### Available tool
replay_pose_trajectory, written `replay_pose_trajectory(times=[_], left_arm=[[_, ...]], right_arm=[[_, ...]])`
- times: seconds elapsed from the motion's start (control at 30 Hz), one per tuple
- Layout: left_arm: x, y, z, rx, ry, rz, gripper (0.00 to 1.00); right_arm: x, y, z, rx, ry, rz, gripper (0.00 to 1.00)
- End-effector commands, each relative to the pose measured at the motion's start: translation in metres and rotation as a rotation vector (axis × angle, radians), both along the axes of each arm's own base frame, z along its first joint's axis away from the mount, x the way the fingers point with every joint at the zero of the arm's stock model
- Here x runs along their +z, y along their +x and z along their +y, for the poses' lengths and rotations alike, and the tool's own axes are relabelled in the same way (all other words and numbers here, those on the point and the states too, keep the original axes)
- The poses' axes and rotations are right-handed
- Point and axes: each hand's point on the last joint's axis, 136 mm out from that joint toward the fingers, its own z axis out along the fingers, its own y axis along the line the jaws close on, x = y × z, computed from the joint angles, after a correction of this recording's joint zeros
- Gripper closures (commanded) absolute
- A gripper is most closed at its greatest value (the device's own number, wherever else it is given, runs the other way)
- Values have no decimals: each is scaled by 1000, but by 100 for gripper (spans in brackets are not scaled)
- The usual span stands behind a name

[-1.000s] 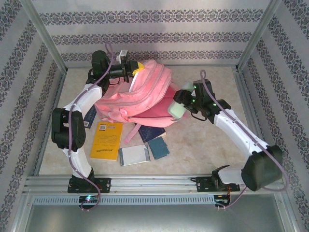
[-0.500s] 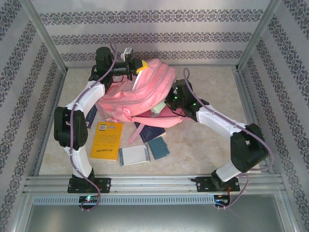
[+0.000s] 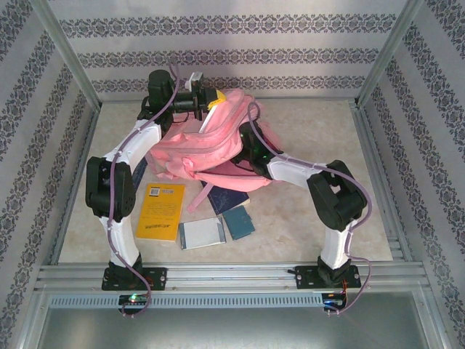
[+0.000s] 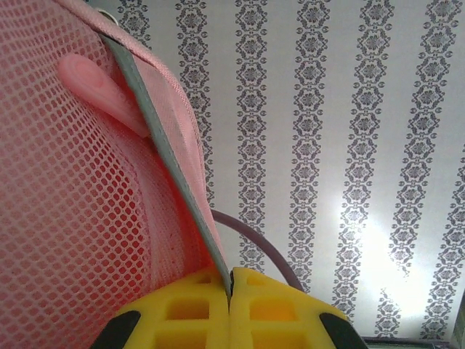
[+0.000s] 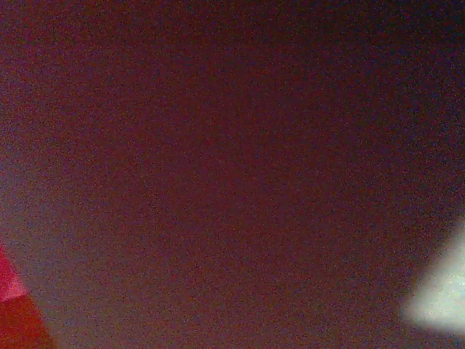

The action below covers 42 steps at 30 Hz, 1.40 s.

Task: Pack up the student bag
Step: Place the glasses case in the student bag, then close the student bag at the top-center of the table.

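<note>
One student bag (image 3: 211, 138) lies diagonally, opening rightward; left end effector (image 4: 229, 291) pinches it, right end effector (image 3: 244, 139) unreadable.

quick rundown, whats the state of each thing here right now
pink fabric student bag, top edge lifted, opening facing right
left gripper, shut on the bag's grey trim
right arm, front end inside the bag's opening
yellow book, closed, lying flat
grey-white notebook, closed, lying flat
teal booklet, closed, lying flat
dark blue book, flat, partly under the bag
</note>
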Motion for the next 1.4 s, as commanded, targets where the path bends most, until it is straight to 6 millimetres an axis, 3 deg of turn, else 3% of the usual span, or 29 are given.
replay_pose_trajectory(times=[0.0,0.03,0.2,0.47,0.67,0.9,1.07,1.37], left_arm=[[69,-21,-7,-46,-60,-253,100],[70,-21,-7,-47,-59,-257,100],[66,-21,-3,-45,-57,-255,100],[62,-13,6,-20,-13,-265,100],[58,-6,5,-11,22,-269,100],[42,24,18,28,98,-259,100],[28,32,18,23,97,-231,100],[12,39,10,15,9,-176,100]], right_arm=[[20,5,27,40,56,-80,8],[22,5,26,38,55,-87,2],[33,-1,8,10,2,-138,2],[36,-12,-38,-69,-26,-152,2],[58,-22,-64,-100,-39,-231,2],[76,-43,-106,-123,-110,-298,4],[73,-79,-128,-43,-292,-329,5],[22,-157,-150,158,-515,-247,9]])
